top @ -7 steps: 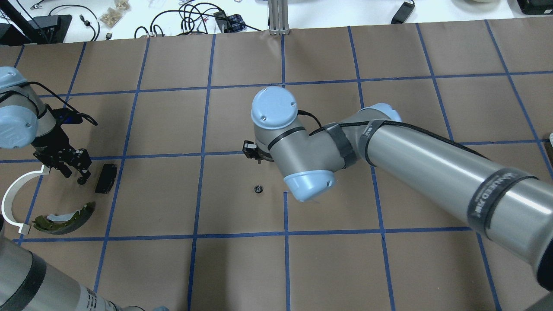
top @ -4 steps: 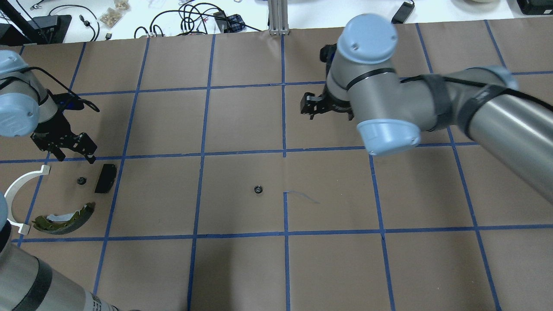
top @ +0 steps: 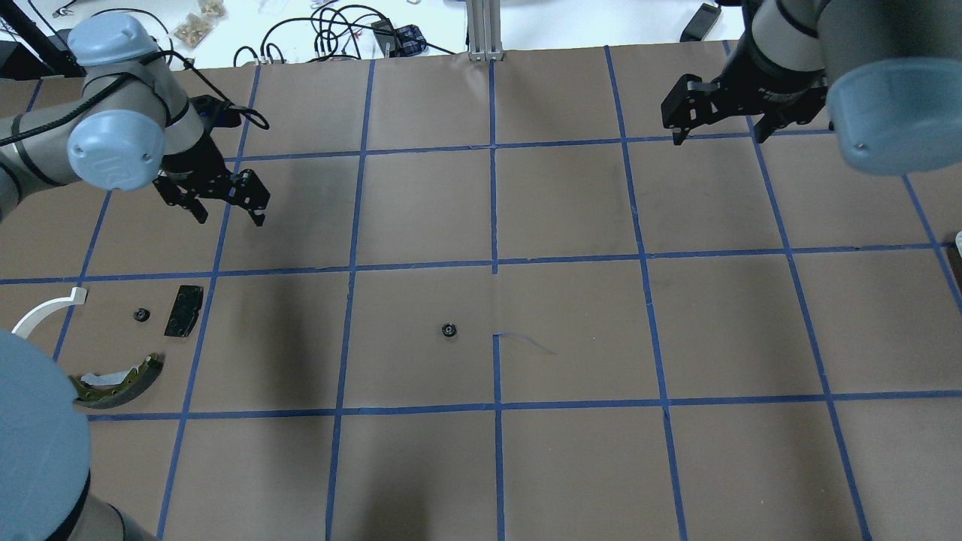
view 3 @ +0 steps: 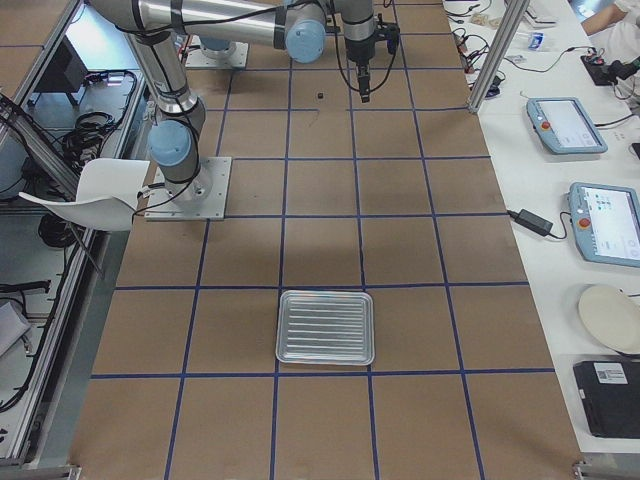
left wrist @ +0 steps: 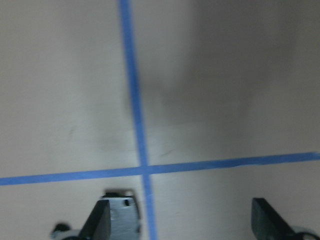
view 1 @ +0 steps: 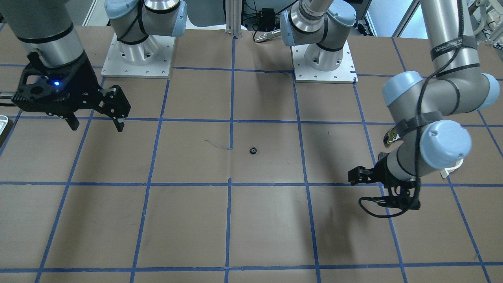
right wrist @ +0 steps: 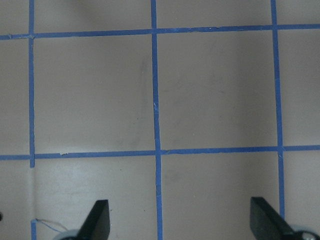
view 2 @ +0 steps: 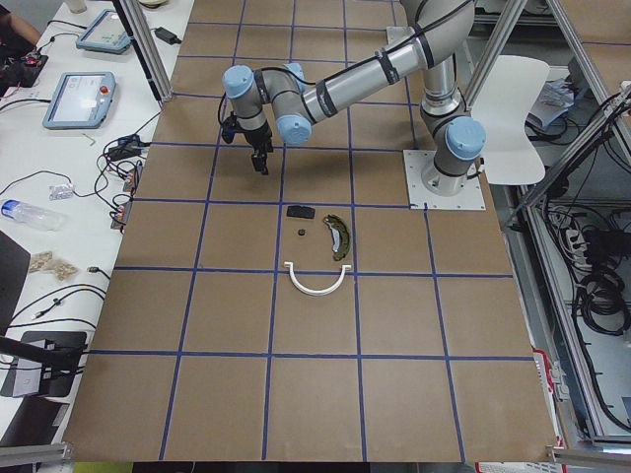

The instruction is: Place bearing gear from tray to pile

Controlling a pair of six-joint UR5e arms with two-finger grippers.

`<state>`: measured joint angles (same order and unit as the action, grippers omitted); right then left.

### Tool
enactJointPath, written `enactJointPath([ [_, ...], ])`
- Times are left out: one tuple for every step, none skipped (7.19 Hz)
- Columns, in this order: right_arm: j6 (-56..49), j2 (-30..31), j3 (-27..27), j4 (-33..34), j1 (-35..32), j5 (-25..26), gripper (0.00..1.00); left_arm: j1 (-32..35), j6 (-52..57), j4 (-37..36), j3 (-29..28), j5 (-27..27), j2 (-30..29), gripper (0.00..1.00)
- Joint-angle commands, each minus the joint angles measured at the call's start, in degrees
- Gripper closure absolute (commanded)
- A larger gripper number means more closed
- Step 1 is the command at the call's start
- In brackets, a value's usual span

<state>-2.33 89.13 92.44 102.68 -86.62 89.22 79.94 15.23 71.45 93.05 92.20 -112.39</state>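
One small black bearing gear (top: 449, 330) lies alone mid-table, also seen in the front view as the bearing gear (view 1: 253, 150). A second gear (top: 140, 315) rests in the pile, between the white arc strip (top: 45, 312) and the dark pad (top: 184, 310), above the yellow-green shoe (top: 120, 373). My left gripper (top: 225, 201) hangs open and empty beyond the pile; its wrist view shows the left gripper (left wrist: 185, 225) over bare paper. My right gripper (top: 718, 126) is open and empty at the far right. The tray (view 3: 325, 327) lies off to the right, only its corner (top: 958, 252) showing overhead.
Brown paper with a blue tape grid covers the table. Cables and small bags lie on the white bench beyond the far edge (top: 323, 30). An aluminium post (top: 485, 30) stands at the far middle. My left arm's elbow (top: 37, 443) covers the near-left corner.
My left gripper rose off the pile and moved away toward the far side, leaving a black gear beside the dark pad. My right arm swung from the middle to the far right.
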Motion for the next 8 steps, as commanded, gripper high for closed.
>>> enactJointPath([
  [-0.7,1.6,-4.5,-8.5,-1.4,-0.5,0.0,11.3,-9.7,0.4,-0.6,-2.3,0.9,0.0],
  [-0.6,2.6,-4.4,-10.6,-5.6,0.4,0.0,15.4,-15.5,0.4,-0.2,-5.3,0.6,0.0],
  [-0.7,2.3,-4.3,-10.7,-6.3,1.2,0.0,17.8,-16.5,0.2,0.1,-5.7,-0.5,0.0],
  [-0.7,2.1,-3.9,-11.1,-5.7,3.3,0.0,19.6,-18.4,0.0,0.4,-5.8,-1.0,0.0],
  [-0.7,2.5,-3.9,-11.2,-5.6,3.0,0.0,21.7,-19.5,-0.1,1.7,-6.7,-0.9,0.0],
  [-0.7,2.3,-3.9,-11.0,-5.6,2.8,0.0,22.6,-20.0,-0.7,4.0,-6.7,-0.7,0.0],
  [-0.7,2.4,-3.9,-10.8,-5.6,2.7,0.0,22.6,-20.0,-2.3,6.0,-6.9,-0.7,0.0],
  [0.0,2.5,-3.5,-11.5,-5.9,2.8,0.0,22.9,-20.0,-2.5,7.5,-7.1,-0.9,0.0],
])
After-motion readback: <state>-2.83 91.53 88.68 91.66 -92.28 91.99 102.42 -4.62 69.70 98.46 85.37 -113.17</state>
